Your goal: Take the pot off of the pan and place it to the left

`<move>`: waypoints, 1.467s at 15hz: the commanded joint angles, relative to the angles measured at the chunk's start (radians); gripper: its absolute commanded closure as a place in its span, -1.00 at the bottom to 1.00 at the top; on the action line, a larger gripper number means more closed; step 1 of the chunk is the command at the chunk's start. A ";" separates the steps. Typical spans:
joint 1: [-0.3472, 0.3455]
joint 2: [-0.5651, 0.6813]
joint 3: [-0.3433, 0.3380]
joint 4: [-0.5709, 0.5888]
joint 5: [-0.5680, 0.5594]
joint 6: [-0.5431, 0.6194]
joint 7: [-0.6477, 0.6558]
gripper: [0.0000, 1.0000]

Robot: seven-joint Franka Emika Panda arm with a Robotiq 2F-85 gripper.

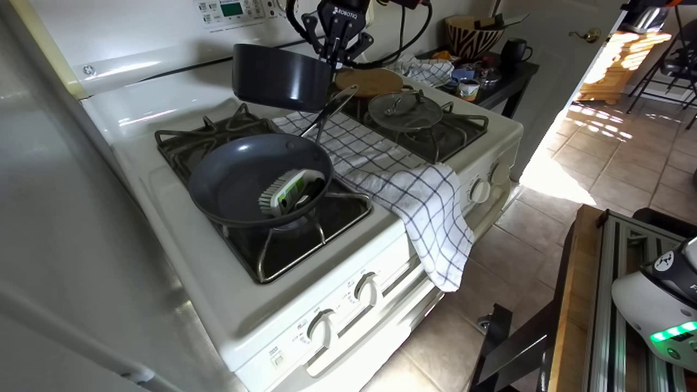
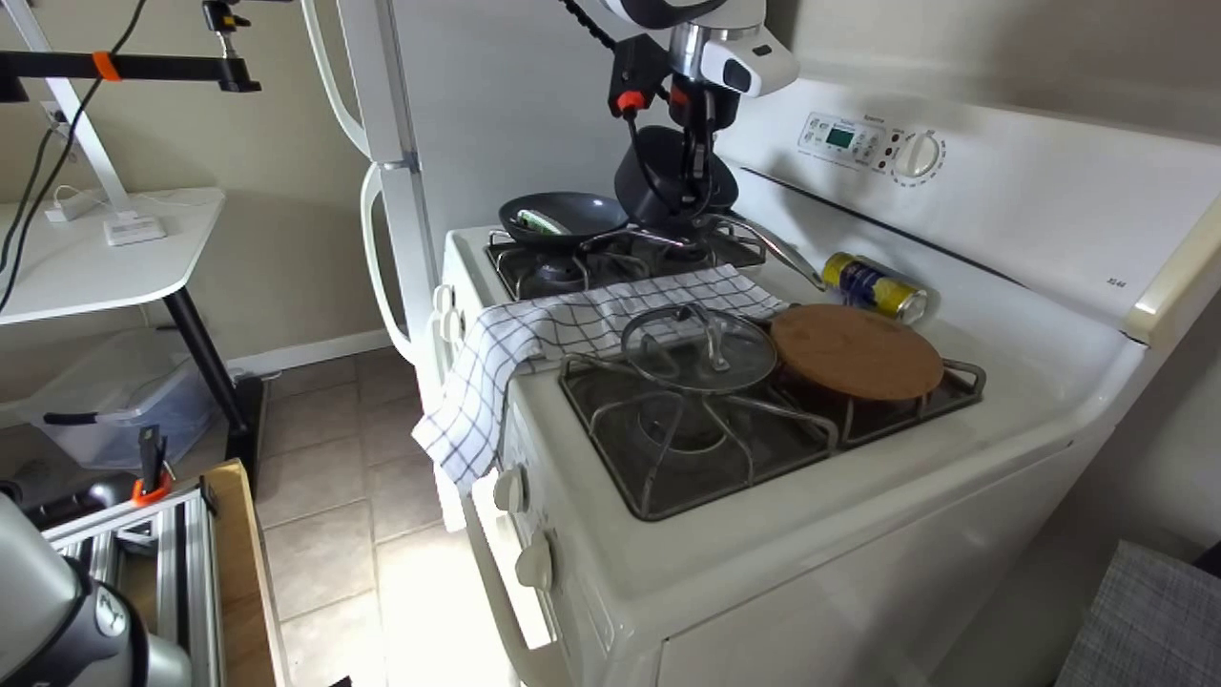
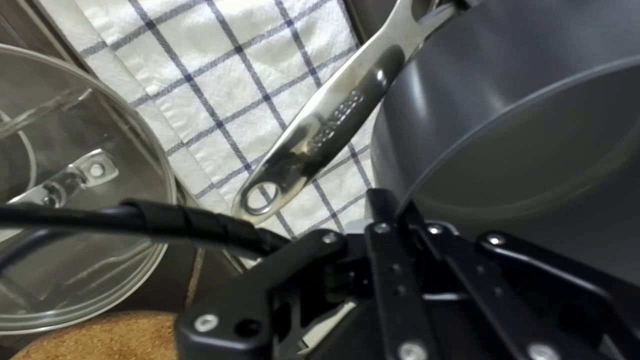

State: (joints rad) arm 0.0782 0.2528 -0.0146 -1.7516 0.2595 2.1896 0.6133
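Note:
The dark blue-grey pot [image 1: 277,79] hangs tilted above the back burner beside the pan; it also shows in an exterior view [image 2: 637,181] and the wrist view [image 3: 435,115]. My gripper [image 3: 395,205] is shut on the pot's rim, one finger inside the wall and one outside; it also shows in an exterior view [image 1: 332,57]. The wide shallow pan [image 1: 228,174] sits on the front burner, apart from the pot, with a white and green brush [image 1: 288,190] inside; it also shows in an exterior view [image 2: 596,210]. A steel handle [image 3: 325,130] lies over the towel.
A checked towel [image 1: 381,169] drapes over the stove's middle and front edge. A glass lid [image 2: 701,353], a round brown board [image 2: 858,353] and a yellow-blue can [image 2: 876,286] lie on the far half. The stove's back panel [image 2: 1002,181] stands close behind the pot.

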 commanded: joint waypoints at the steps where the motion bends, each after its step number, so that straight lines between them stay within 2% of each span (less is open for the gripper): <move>1: -0.002 -0.014 -0.015 0.026 -0.051 -0.028 0.073 0.97; 9: -0.005 -0.046 -0.063 0.000 -0.180 -0.035 0.239 0.97; 14: -0.009 -0.063 -0.083 -0.005 -0.282 -0.091 0.355 0.97; 22: -0.024 -0.037 -0.095 0.032 -0.356 -0.130 0.523 0.97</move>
State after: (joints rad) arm 0.0600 0.2253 -0.1082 -1.7482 -0.0576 2.0834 1.0640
